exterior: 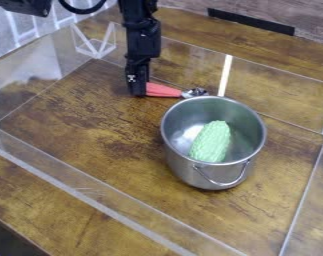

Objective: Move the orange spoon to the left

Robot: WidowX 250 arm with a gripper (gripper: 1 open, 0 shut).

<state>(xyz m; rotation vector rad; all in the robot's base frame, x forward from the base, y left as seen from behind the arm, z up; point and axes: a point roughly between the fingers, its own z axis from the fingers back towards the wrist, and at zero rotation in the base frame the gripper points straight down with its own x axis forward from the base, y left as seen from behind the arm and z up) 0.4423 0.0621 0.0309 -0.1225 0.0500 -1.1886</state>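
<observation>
The spoon (168, 92) lies flat on the wooden tabletop (84, 130), its red-orange handle pointing left and its small silver bowl to the right, just beside the upper left rim of the pot (213, 141). The black pincer (136, 90) points straight down with its tips at the tabletop, right at the left end of the handle. Its fingers stand narrow and appear closed on that handle end, though the contact itself is too small to see clearly. The spoon is not lifted; it rests on the wood along its whole length.

The steel pot stands upright to the right of centre, its bail handle folded down toward the camera. Inside it a green knobbly object (212, 141) leans at a slant. Clear plastic walls (84, 195) fence the work area on all sides, and a thin upright clear panel rises just behind the pot
</observation>
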